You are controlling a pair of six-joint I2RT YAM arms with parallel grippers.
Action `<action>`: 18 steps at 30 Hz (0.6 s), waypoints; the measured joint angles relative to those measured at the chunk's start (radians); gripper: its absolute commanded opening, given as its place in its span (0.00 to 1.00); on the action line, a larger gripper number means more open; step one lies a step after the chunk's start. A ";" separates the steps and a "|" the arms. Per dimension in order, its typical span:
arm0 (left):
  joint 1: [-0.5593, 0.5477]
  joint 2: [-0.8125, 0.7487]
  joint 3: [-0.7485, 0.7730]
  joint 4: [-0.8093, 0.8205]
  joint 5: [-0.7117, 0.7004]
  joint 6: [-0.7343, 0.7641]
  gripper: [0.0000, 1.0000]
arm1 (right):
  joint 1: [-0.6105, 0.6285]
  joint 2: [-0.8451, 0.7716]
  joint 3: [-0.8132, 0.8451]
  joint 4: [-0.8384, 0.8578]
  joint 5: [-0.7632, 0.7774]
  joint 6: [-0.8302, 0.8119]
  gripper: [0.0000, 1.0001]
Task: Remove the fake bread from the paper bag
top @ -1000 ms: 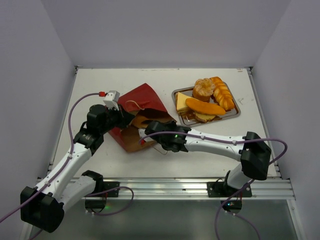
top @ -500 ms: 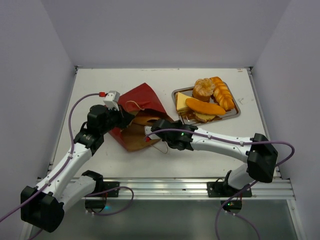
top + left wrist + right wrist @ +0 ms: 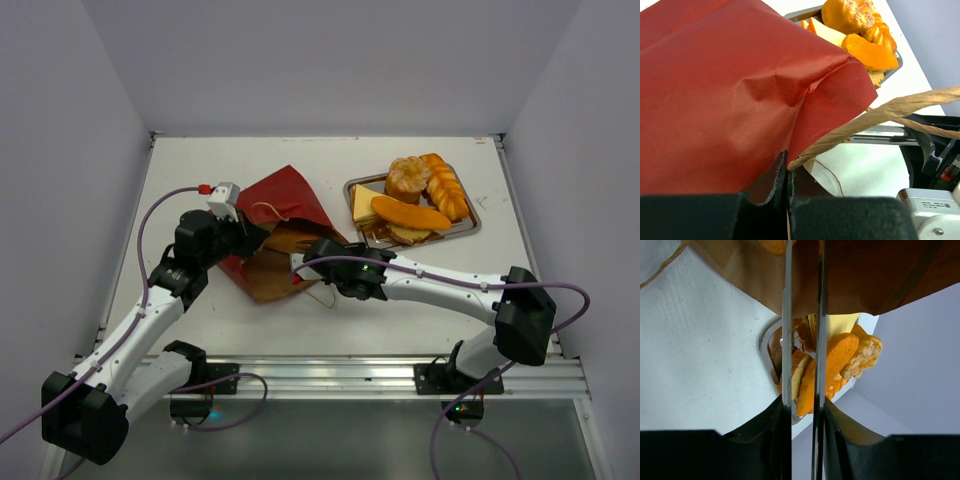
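Observation:
The dark red paper bag [image 3: 285, 195] lies on its side with its brown mouth facing the arms. My left gripper [image 3: 243, 238] is shut on the bag's edge [image 3: 788, 160], holding the mouth up. One golden fake bread [image 3: 290, 241] shows inside the mouth. My right gripper [image 3: 305, 258] is at the mouth, with its thin fingers a narrow gap apart and nothing between them [image 3: 804, 255]. In the right wrist view the brown bag wall [image 3: 865, 275] fills the top, with a bit of bread [image 3: 772, 245] above it.
A shiny metal tray [image 3: 450, 232] stands right of the bag. It holds a round bun [image 3: 407, 177], a braided loaf [image 3: 445, 185], a long roll [image 3: 410, 213] and a yellow wedge [image 3: 363, 203]. A string handle [image 3: 320, 297] trails on the table.
My right arm has shifted a little to the right, and its fingers have parted slightly. The left gripper has kept its hold.

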 measured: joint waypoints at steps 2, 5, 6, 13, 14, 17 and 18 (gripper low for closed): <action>0.000 0.000 0.000 0.000 0.001 0.000 0.00 | 0.000 0.000 0.000 -0.004 0.000 0.003 0.36; 0.000 0.000 0.000 0.000 0.005 0.000 0.00 | 0.000 0.001 0.000 -0.009 0.000 0.006 0.39; 0.000 0.000 0.000 0.000 0.005 0.000 0.00 | 0.000 0.003 0.002 -0.010 0.000 0.006 0.40; 0.000 -0.001 0.000 0.000 0.006 0.000 0.00 | 0.000 0.026 0.017 -0.014 0.001 0.008 0.44; 0.000 -0.002 0.000 0.000 0.006 0.000 0.00 | 0.000 0.027 0.017 -0.015 0.001 0.009 0.44; 0.000 -0.003 0.000 0.000 0.006 0.000 0.00 | 0.000 0.030 0.020 -0.018 0.001 0.011 0.45; 0.000 -0.003 0.000 0.000 0.006 0.000 0.00 | 0.000 0.034 0.023 -0.018 0.001 0.011 0.46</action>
